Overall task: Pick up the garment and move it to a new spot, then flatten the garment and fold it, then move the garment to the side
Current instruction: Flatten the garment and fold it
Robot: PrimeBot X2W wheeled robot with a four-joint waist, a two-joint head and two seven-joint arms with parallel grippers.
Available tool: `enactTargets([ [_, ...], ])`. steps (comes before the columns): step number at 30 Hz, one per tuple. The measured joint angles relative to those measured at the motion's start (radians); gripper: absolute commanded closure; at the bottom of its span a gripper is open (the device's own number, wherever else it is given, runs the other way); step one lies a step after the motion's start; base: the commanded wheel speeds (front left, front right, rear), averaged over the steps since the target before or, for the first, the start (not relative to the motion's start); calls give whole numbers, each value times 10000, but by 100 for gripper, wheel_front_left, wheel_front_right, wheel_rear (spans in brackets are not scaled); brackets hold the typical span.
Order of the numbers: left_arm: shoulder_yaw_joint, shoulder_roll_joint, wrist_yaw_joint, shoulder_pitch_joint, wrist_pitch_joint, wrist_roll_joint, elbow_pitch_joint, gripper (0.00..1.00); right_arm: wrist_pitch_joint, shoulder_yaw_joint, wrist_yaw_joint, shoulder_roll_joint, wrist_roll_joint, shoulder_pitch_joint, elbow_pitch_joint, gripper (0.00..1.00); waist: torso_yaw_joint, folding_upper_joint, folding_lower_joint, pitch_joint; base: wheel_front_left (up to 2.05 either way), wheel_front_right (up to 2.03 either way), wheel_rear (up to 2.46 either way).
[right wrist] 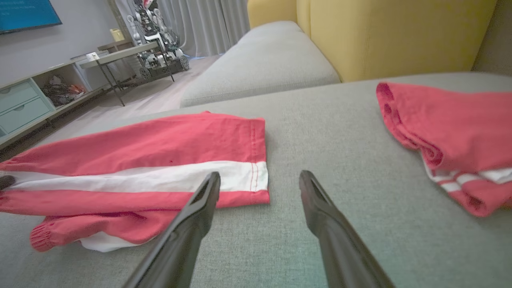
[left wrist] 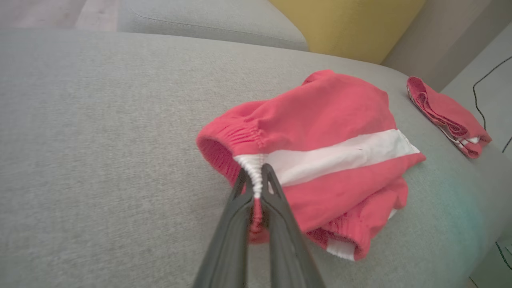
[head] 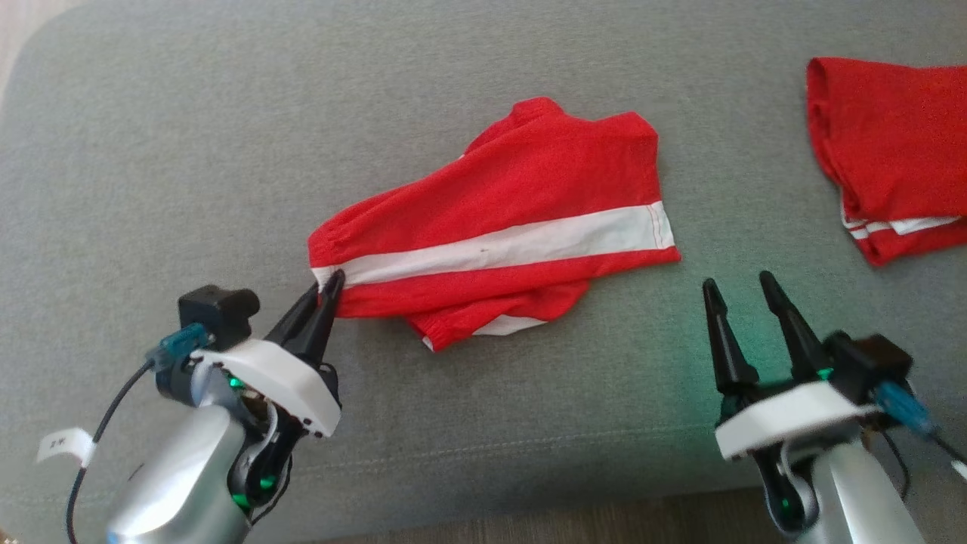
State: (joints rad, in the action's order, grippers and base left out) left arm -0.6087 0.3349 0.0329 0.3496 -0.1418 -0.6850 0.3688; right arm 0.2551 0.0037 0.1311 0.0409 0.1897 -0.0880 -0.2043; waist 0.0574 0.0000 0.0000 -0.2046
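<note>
The left hand (head: 330,285) pinches the stretchy waist edge of the red shorts (head: 514,219), which lie bunched in the middle of the grey sofa (head: 189,136). The right hand (head: 739,287) is spread, just right of them. I think flattening, folding and moving aside are all left to do.

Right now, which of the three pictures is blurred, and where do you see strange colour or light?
Head view: the right gripper is smeared at its white base, and a green glow lies on the sofa beside it. Left wrist view: sharp, but the shorts look washed-out pink. Right wrist view: its own fingers are soft.
</note>
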Motion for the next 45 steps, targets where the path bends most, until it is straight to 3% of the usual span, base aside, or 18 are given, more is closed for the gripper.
enactTargets([
  [6,35,-123,113,33,-755,211,594,100,0,263,0,21,359,-1414,-2077,0,-298,0,0,-84,0,0,0],
  [7,36,-169,123,41,-851,251,777,100,0,428,0,21,359,-2057,-2976,0,-370,0,0,-139,0,0,0],
  [8,36,-169,123,41,-851,251,777,100,0,428,0,21,359,-2057,-2976,0,-370,0,0,-139,0,0,0],
  [11,25,-318,205,68,-976,403,1012,100,0,792,0,46,623,-3324,-4826,0,-542,0,0,-240,0,0,0],
  [17,-71,-606,293,404,-989,606,1296,100,0,872,0,104,600,-4930,-7173,0,-793,0,0,-465,0,0,0],
  [19,-171,-677,303,511,-1020,721,1411,100,0,932,0,148,431,-5286,-7774,51,-872,0,0,-523,0,0,0],
  [24,-213,-882,408,521,-1064,779,1576,100,0,1653,0,249,943,-5846,-8681,100,-1001,0,0,-548,0,0,0],
  [32,148,-936,477,522,-1064,955,1613,100,-2,1973,0,305,909,-6040,-8951,100,-870,0,0,-256,0,0,0],
  [39,454,-836,694,538,-1064,1024,612,100,0,1162,0,642,1292,-5851,-6742,100,-686,0,0,404,0,0,0],
  [45,755,-207,811,1251,-263,587,-886,100,-113,1016,0,1223,2261,-5331,-5208,100,-390,0,0,1066,0,0,0],
])
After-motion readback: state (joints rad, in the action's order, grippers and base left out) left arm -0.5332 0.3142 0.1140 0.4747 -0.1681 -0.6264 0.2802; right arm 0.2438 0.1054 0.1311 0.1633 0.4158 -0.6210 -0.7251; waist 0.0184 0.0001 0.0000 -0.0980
